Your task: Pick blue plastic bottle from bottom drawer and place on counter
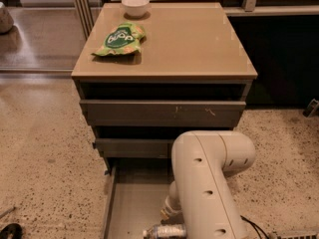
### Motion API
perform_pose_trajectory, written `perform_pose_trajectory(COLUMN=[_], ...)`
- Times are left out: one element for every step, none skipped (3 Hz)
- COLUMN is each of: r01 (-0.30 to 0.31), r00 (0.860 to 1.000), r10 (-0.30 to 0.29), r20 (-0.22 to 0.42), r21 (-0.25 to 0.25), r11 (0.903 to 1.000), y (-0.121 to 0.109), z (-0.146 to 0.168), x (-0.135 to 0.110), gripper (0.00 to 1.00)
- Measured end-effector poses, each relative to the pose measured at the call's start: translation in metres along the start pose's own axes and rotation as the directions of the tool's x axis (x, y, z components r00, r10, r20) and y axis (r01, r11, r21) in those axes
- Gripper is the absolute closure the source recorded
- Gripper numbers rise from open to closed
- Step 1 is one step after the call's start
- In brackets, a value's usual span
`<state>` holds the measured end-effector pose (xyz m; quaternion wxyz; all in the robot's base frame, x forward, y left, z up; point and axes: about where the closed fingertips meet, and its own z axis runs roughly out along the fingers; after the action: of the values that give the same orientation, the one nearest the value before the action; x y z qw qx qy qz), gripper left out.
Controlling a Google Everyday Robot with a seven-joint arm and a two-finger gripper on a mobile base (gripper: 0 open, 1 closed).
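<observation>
The blue plastic bottle (160, 231) is lying on its side on the floor of the bottom drawer (133, 198), which is standing pulled out. The gripper (168, 214) is sitting low in that drawer, just above the bottle, largely hidden behind the arm (209, 178); its state cannot be told. A green snack bag (119, 40) and a white bowl (135, 5) are resting on the counter (194, 44).

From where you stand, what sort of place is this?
Probably an office kitchen or break area: a drawer cabinet with a snack bag and bowl on its counter, speckled floor. The gripper is down in the bottom drawer by the bottle.
</observation>
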<state>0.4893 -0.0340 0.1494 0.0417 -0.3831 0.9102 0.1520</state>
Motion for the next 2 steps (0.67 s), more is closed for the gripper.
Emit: perform_pose_trajectory(r01=[0.000, 0.000], r00=[1.000, 1.000], r10=[0.000, 0.000], r20=[0.000, 0.000], r21=[0.000, 0.000], r11=[1.0000, 1.0000], y=[0.0000, 0.0001], z=[0.0000, 0.0001], x=[0.0000, 0.0000], gripper=[0.35, 0.12])
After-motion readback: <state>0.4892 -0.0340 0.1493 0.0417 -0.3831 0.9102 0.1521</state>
